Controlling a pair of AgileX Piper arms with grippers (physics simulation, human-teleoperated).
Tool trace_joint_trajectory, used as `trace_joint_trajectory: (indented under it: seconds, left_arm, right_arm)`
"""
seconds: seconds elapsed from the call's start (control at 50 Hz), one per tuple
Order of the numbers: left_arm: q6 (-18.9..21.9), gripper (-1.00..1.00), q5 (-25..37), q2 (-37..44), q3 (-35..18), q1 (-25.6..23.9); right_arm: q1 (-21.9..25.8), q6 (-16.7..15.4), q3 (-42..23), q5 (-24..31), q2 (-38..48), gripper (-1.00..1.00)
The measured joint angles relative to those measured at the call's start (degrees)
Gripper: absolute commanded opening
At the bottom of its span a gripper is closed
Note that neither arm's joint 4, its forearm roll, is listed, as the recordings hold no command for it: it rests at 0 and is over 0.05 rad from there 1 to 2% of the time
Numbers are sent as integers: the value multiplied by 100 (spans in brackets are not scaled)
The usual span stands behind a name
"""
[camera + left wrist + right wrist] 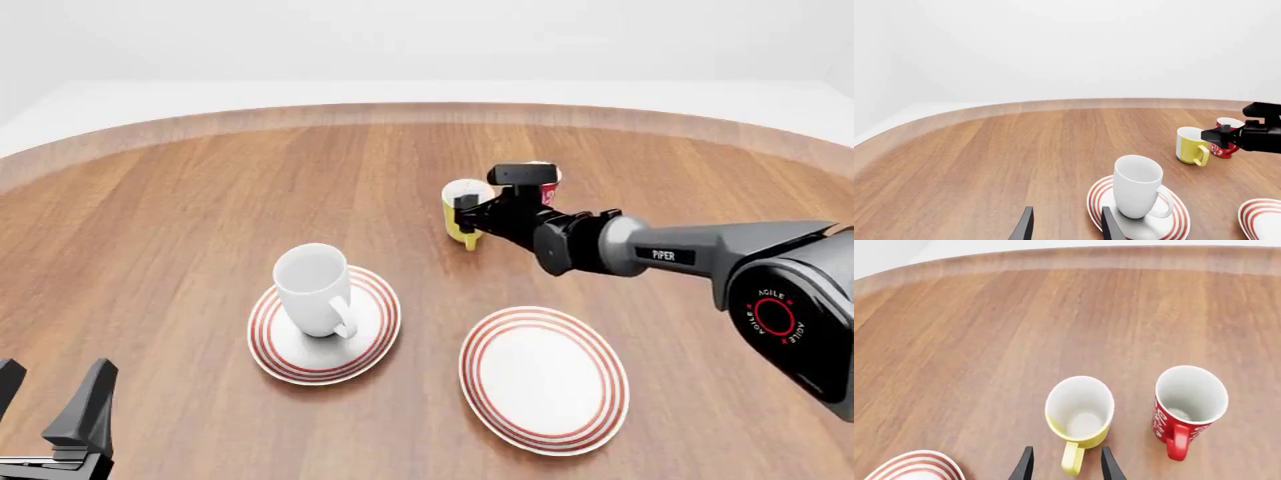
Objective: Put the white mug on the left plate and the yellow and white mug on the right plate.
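Observation:
The white mug [315, 289] stands upright on the left plate [375, 335], handle toward the near side; it also shows in the left wrist view [1137, 186] on that plate [1173, 224]. The yellow and white mug [466, 209] stands on the table past the plates, seen from above in the right wrist view [1079, 412]. My right gripper [1066, 464] is open, its fingers either side of the mug's yellow handle [1070, 459]. The right plate [543, 375] is bare. My left gripper [54, 412] is open and empty at the near left corner.
A red mug with white markings [1189, 407] stands right beside the yellow mug, on its right in the right wrist view. The right arm [667, 248] stretches over the table from the right edge. The table's straight far rim [427, 112] runs behind the mugs.

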Motion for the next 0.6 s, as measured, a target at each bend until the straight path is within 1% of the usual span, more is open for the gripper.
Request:
trace_joint_trajectory:
  seconds: [0.6]
  left_arm:
    - [0,100,0,0,0,0]
  right_arm:
    - [-39,215,-363,420,275,100]
